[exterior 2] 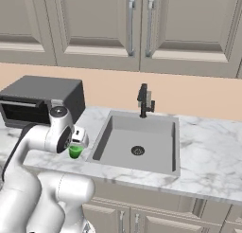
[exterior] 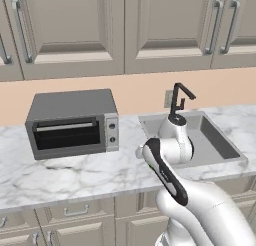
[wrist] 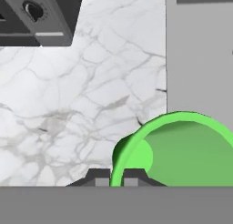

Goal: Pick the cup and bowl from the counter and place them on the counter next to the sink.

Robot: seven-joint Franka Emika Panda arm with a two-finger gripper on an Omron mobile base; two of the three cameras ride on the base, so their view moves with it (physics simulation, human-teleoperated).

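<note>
Firstly, from the left base view: white marble desk with grey veining (exterior: 75,177) running across beige-grey panelled cabinets. Boxy grey toaster oven with a dark glass door (exterior: 72,122) standing on it at the left. Rectangular grey recessed sink (exterior: 210,137) set in at the right, slim black faucet (exterior: 179,99) behind it. White robot arm with dark joints (exterior: 172,160) reaching forward and hiding the strip of desk between oven and sink.

Next, from the right base view: same sink (exterior 2: 137,142) with a round drain at centre, faucet (exterior 2: 144,100) at its back edge, toaster oven (exterior 2: 42,99) at far left. End effector (exterior 2: 75,144) pointing down over the desk (exterior 2: 208,147) just beside the sink's left wall. Small bright green tapered cup (exterior 2: 75,152) upright directly under it, near the front edge; whether lifted or resting, impossible to tell.

Lastly, from the hand view: looking straight down. Two dark fingertips (wrist: 98,176) drawn close together, clamped on the green cup's (wrist: 182,150) thin rim, one inside and one outside the wall. Open mouth of the cup large at lower right. Marble desk (wrist: 82,104) beneath, grey sink wall (wrist: 200,54) along the right, corner of the toaster oven (wrist: 41,18) with a round dial at upper left.
</note>
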